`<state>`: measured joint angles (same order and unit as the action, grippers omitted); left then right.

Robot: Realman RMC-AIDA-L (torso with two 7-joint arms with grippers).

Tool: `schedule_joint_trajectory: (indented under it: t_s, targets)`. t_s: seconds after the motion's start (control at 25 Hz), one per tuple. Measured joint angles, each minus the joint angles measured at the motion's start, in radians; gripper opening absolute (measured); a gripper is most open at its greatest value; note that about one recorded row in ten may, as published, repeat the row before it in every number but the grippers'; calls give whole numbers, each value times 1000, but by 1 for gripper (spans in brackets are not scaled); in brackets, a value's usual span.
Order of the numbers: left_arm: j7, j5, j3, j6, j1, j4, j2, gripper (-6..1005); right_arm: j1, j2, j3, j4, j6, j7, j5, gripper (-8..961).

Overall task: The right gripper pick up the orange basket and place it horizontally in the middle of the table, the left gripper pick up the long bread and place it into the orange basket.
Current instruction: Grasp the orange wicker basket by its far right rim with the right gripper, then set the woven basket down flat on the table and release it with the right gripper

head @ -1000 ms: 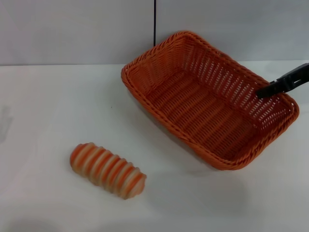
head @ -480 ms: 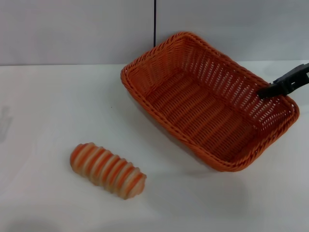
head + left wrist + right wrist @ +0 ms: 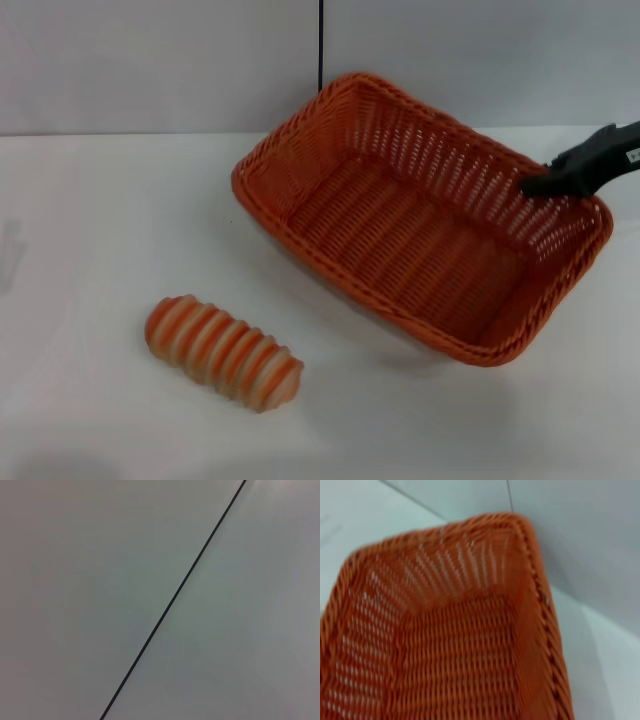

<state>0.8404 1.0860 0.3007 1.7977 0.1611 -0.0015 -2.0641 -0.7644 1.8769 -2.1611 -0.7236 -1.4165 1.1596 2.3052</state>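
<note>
The orange basket [image 3: 400, 230] stands diagonally at the right of the white table [image 3: 100, 220], empty, with its far corner towards the back wall. My right gripper [image 3: 540, 186] reaches in from the right edge and is shut on the basket's right rim. The right wrist view looks down into the empty basket [image 3: 455, 650], filling most of that picture. The long bread [image 3: 223, 352], striped orange and cream, lies at the front left of the table, well apart from the basket. My left gripper is out of view; the left wrist view shows only a grey wall.
A grey back wall with a thin dark vertical seam [image 3: 321, 45] runs behind the table. The same kind of seam [image 3: 175, 595] crosses the left wrist view. Bare tabletop lies left of the basket and in front of it.
The basket has shifted left and slightly up, held at its right rim by my right gripper. The bread has not moved.
</note>
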Motion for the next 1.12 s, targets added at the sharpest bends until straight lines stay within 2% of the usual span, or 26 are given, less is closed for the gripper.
schedule_joint_trajectory:
  t_s: [0.08, 0.24, 0.28, 0.48, 0.72, 0.84, 0.88, 0.92, 0.96, 1.0, 1.04, 1.08, 1.12]
  targets:
    - [0, 0, 0, 0, 0, 0, 1, 836, 32, 13, -32, -58, -10, 53, -53, 167]
    - [0, 0, 0, -1, 0, 0, 1, 836, 67, 16, -69, -87, -27, 133, -152, 166]
    - [0, 0, 0, -1, 0, 0, 1, 836, 87, 17, -95, -91, -40, 182, -226, 166]
    - [0, 0, -3, -3, 6, 0, 1, 836, 110, 13, -159, -94, -88, 258, -328, 167]
    - [0, -2, -6, -16, 17, 0, 1, 836, 110, 6, -226, -108, -181, 308, -341, 168]
    - [-2, -2, -6, -29, 26, 0, 1, 836, 106, -7, -232, -136, -247, 322, -342, 168]
    - [-3, -2, -6, -34, 32, 0, 1, 836, 99, -20, -221, -155, -288, 323, -342, 168]
    - [-3, -2, -6, -34, 32, 0, 1, 836, 99, -20, -221, -155, -288, 323, -342, 167]
    - [-4, -2, -6, -36, 35, 0, 1, 836, 86, -37, -204, -162, -331, 323, -337, 167]
    - [-5, -2, -6, -37, 37, 0, 1, 836, 86, -37, -204, -162, -331, 323, -337, 166]
    - [-6, -2, -6, -37, 39, 0, 1, 836, 79, -46, -195, -162, -348, 323, -335, 166]
    - [-6, -2, -4, -38, 40, 4, 1, 836, 63, -64, -178, -161, -374, 319, -333, 166]
    - [-6, -2, -4, -38, 40, 4, 1, 836, 63, -64, -178, -161, -374, 319, -333, 166]
